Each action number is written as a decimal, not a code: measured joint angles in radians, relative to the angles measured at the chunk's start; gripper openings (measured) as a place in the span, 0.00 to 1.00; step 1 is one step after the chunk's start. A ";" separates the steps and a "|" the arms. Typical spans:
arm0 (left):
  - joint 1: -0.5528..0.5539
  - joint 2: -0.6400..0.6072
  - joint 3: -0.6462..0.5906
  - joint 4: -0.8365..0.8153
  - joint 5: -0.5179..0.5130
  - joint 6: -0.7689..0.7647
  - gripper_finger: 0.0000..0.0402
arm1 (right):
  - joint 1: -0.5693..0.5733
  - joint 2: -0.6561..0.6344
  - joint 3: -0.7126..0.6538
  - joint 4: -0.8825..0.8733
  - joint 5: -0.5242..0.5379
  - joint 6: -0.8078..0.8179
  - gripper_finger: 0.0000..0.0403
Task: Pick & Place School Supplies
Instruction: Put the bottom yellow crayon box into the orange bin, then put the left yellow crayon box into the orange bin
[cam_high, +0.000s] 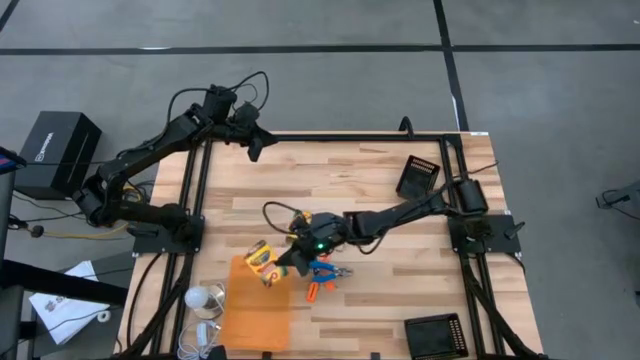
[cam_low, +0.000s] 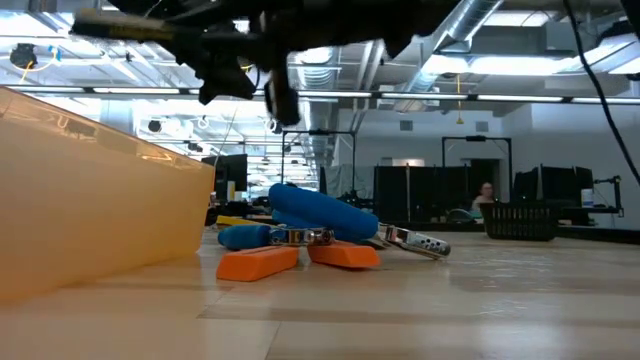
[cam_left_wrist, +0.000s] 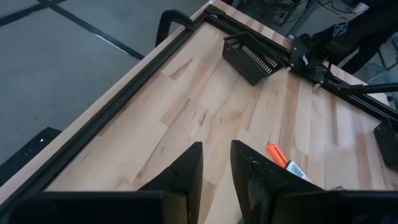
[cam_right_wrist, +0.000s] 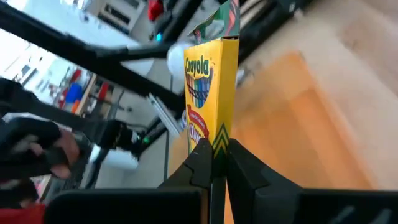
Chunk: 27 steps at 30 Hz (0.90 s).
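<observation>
Wood desk (cam_high: 380, 190) with black frame rails. Orange sheet (cam_high: 258, 310) at near-left edge. 2 black trays: 1 (cam_high: 417, 177) at far right, 1 (cam_high: 437, 335) near right. White round object (cam_high: 200, 298) beside sheet, possibly a bulb. Black box (cam_high: 55, 150) on floor, left.

You get even, bright overhead light on the wooden table (cam_high: 380, 180) with only soft shadows, strip ceiling lights (cam_low: 520, 62) glaring in the low view, the near orange sheet (cam_low: 90, 200) out of focus there, and the right wrist background washed out and blurred.
</observation>
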<state>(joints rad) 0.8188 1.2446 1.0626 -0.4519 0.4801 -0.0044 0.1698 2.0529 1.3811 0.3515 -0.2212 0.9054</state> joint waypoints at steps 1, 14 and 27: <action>0.000 0.000 0.000 0.001 0.000 0.000 0.19 | -0.002 0.019 0.013 0.000 -0.020 0.000 0.04; 0.000 0.000 0.000 0.006 0.000 0.000 0.19 | -0.004 0.194 0.152 -0.034 -0.199 0.004 0.04; -0.004 0.000 0.000 0.007 0.001 -0.001 0.19 | -0.060 0.198 0.158 -0.050 -0.312 -0.052 0.49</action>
<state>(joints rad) 0.8146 1.2446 1.0626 -0.4445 0.4810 -0.0050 0.1102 2.2505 1.5391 0.3016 -0.5335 0.8536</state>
